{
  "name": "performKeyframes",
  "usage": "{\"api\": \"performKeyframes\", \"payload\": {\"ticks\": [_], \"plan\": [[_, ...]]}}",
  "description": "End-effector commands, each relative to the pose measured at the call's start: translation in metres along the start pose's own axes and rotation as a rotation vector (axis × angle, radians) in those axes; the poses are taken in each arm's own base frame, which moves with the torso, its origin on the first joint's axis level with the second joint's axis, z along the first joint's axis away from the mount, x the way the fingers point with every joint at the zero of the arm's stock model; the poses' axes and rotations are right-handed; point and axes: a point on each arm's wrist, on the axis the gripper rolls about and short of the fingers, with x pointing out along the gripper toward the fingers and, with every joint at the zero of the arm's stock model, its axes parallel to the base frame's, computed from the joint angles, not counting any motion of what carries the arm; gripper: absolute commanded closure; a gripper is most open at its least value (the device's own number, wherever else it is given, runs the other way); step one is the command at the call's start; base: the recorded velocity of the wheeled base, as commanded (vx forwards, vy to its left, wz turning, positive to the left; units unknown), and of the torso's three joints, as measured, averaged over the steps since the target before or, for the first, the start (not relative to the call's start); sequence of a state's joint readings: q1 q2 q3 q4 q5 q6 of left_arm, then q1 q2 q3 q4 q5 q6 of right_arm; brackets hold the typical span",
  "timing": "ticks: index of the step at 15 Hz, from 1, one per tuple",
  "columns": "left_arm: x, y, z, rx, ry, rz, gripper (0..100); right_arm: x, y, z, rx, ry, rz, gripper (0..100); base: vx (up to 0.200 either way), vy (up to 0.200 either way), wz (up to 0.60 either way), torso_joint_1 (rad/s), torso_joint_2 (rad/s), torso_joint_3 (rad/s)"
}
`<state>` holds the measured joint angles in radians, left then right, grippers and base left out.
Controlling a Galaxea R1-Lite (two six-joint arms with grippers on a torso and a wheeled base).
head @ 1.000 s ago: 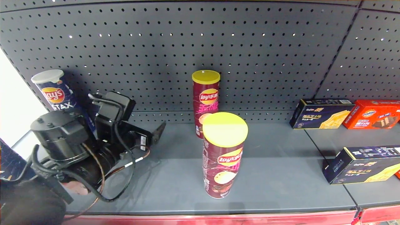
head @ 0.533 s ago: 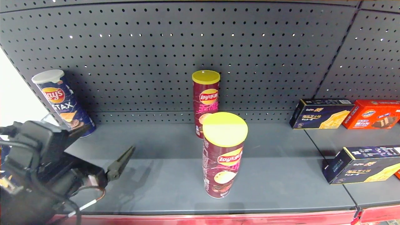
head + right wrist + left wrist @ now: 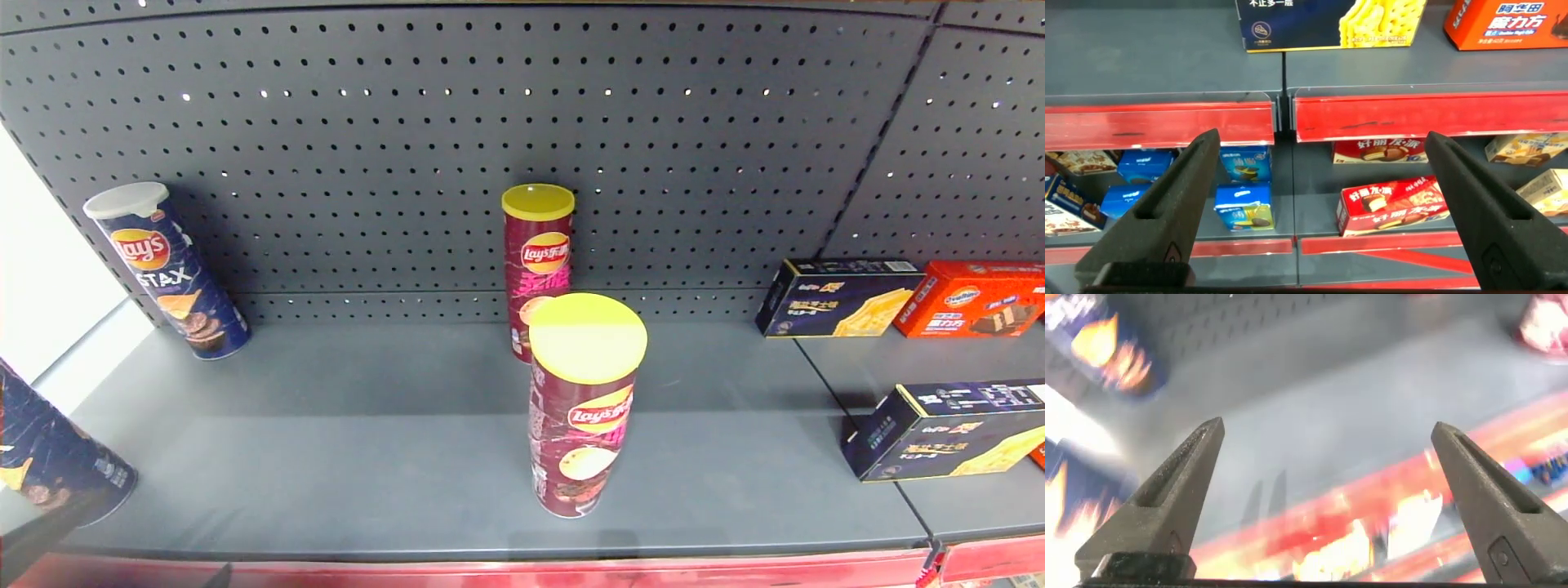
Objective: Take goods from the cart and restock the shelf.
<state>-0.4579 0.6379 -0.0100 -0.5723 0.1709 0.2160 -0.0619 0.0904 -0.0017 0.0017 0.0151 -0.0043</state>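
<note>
Upright on shelf (image 3: 367, 441), front maroon can (image 3: 581, 408) before rear maroon can (image 3: 536, 269).

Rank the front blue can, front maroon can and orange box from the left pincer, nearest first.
1. Front blue can, shelf's left end, by the left pincer.
2. Front maroon can, mid-shelf.
3. Orange box, far right, at the back.

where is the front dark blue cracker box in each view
head view: front dark blue cracker box, lower right, near the front edge of the shelf.
right wrist view: on the shelf just behind the red front rail.
left wrist view: too blurred to tell.
shared landmark: the red front rail.
</note>
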Motion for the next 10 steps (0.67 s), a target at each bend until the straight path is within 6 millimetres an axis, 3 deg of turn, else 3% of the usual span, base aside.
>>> {"api": "performKeyframes", "payload": {"ticks": [1,4,6,10], "plan": [[-0.068,0.0,-0.053,-0.027,-0.097,0.018,0,0.0,0.0,0.0,0.0,0.002,0.001,0,0.0,0.0,0.0,0.0,0.0,0.0],[-0.067,0.0,-0.053,-0.03,-0.105,0.015,0,0.0,0.0,0.0,0.0,0.002,0.001,0,0.0,0.0,0.0,0.0,0.0,0.0],[-0.068,-0.002,-0.053,-0.047,-0.088,0.114,0,0.0,0.0,0.0,0.0,0.002,0.001,0,0.0,0.0,0.0,0.0,0.0,0.0],[-0.052,-0.005,-0.049,-0.041,0.14,0.316,0,0.0,0.0,0.0,0.0,0.002,0.001,0,0.0,0.0,0.0,0.0,0.0,0.0]]}}
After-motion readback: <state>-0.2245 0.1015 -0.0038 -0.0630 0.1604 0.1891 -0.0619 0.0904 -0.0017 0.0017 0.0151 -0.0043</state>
